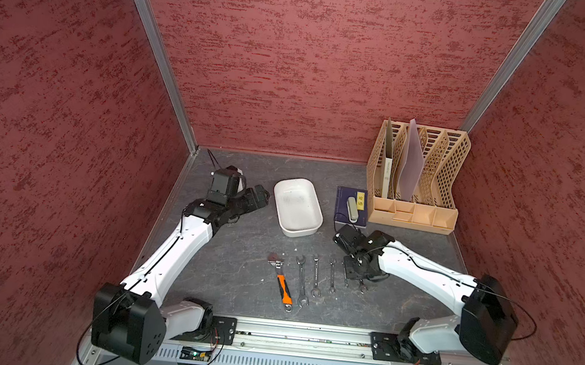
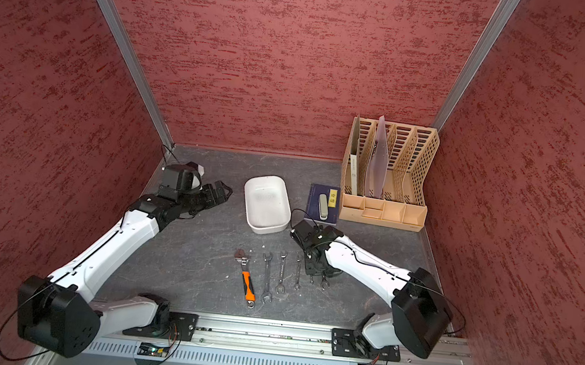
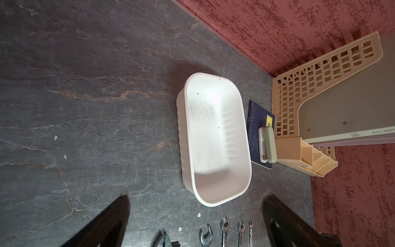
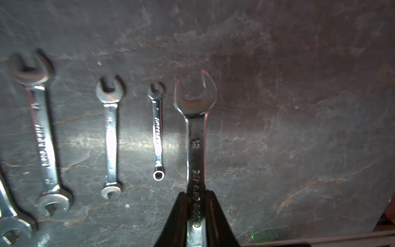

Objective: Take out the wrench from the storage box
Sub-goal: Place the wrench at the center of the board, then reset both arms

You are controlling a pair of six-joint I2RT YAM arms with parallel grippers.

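Wrench (image 4: pixel 195 132) between jaws of right gripper (image 4: pixel 196 193) — storage box (image 1: pixel 299 232) well apart.

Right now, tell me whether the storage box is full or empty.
Empty: the storage box shows only its bare, scuffed floor.

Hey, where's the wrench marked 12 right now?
In the right wrist view the wrench marked 12 is clamped in the right hand, over the table at the right end of the wrench row, beside the smallest wrench.
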